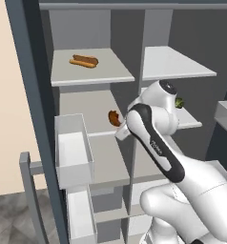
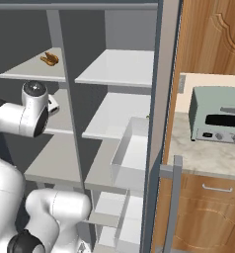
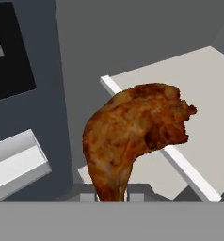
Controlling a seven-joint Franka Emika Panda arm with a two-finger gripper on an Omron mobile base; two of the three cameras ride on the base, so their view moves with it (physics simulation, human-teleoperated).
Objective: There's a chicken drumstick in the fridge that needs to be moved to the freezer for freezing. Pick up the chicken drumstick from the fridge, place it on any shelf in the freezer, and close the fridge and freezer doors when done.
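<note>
The freezer (image 1: 87, 95) stands open ahead of the pincer (image 3: 111, 197) — its shelf (image 3: 189, 89) edge runs just beyond, open air around. The pincer is clenched on the chicken drumstick (image 3: 137, 127) — the drumstick's narrow end.

A hot dog in a bun (image 1: 84, 61) is sitting on the top left shelf, way at the back. A small green thing (image 1: 179, 102) is peeking out further right, mostly hidden. Over on the right, a pale green toaster oven (image 2: 217, 121) is sitting on a speckled counter (image 2: 203, 155) above wooden cabinets (image 2: 208, 212).
</note>
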